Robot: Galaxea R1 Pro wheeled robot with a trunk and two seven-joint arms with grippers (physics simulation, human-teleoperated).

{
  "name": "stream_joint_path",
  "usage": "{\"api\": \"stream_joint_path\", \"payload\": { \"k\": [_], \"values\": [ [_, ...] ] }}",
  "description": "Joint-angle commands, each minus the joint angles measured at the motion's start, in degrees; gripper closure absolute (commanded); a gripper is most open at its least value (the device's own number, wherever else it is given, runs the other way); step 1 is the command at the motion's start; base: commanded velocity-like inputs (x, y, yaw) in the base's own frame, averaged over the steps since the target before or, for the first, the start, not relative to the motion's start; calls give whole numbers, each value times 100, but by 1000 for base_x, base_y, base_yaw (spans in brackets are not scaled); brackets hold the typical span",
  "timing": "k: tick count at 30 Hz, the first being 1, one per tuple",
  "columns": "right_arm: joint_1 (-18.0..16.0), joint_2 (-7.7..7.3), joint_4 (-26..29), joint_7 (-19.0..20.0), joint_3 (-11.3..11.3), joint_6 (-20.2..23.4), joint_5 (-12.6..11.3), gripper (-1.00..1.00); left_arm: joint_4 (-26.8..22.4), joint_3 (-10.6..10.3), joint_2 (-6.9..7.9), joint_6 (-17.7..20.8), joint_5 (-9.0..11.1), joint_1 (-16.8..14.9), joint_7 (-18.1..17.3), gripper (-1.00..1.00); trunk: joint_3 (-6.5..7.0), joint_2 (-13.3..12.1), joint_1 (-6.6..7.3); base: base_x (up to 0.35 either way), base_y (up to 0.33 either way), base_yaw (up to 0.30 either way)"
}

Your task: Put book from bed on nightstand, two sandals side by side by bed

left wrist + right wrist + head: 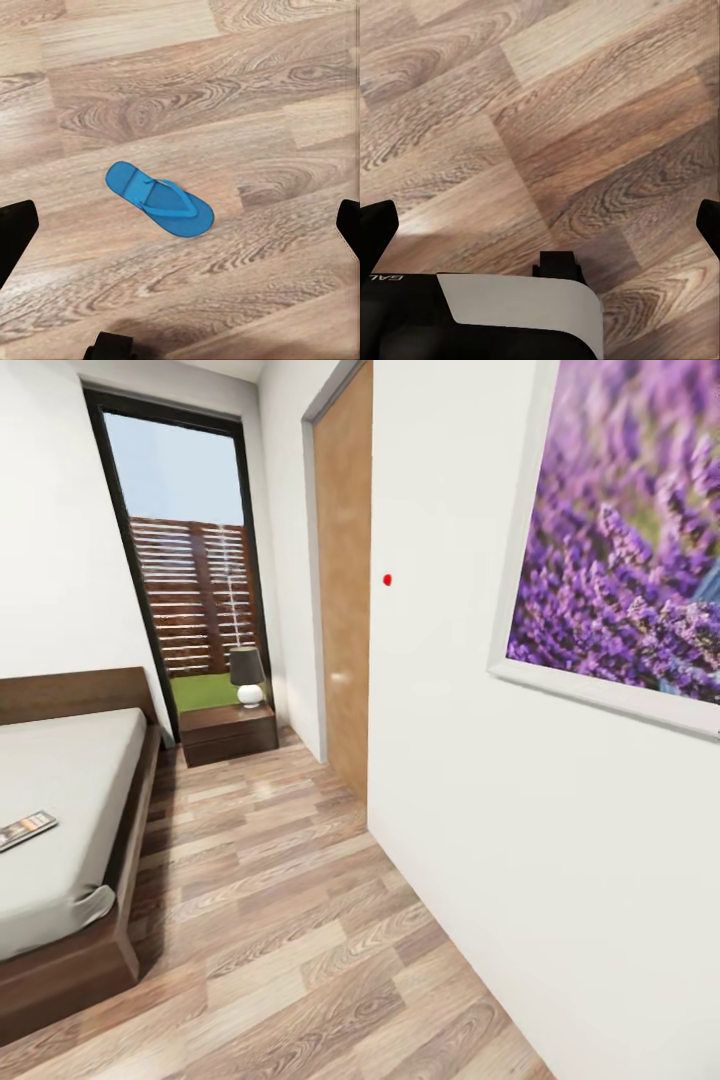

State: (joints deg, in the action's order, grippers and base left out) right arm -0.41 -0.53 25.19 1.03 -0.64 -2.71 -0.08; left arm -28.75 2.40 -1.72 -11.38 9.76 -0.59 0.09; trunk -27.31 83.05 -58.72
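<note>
Both wrists aimed down at the wood-plank floor [585, 112], left fingers [16, 232] spread wide above one blue sandal [159, 199], right fingers [376, 229] likewise released; book [25, 828] on bed [60, 780], cut off at frame edge.

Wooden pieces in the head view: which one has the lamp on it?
The nightstand, by the glass door. A grey-shaded lamp stands on top; the bed carries the book.

Open floor [290, 920] between bed [60, 800], wall [500, 810]
</note>
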Motion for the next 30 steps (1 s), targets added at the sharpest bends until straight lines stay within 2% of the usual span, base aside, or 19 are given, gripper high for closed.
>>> {"api": "stream_joint_path", "payload": {
  "k": [1,24,27,28,30],
  "values": [
    [-3,0,-5,11,-7,-20,-1,-100,1,15,-4,-14,17,-3,0,-100,-6,3,-1,81,-149,0],
    [-3,-8,-5,11,-14,-20,-5,-100,-38,31,5,11,27,-8,22,-100,-6,3,-1,9,-17,0],
    [-2,-9,-6,11,-15,-20,-5,-100,-106,38,11,378,43,-223,40,-100,-6,3,-1,0,0,0],
    [-3,-9,-7,11,-15,-20,-5,-100,-120,39,17,680,45,-388,41,-100,-6,3,-1,0,0,0],
    [-3,-9,-6,11,-15,-21,-4,-100,-135,42,25,1030,47,-572,42,-100,-6,3,-1,0,0,0]
  ]
}}
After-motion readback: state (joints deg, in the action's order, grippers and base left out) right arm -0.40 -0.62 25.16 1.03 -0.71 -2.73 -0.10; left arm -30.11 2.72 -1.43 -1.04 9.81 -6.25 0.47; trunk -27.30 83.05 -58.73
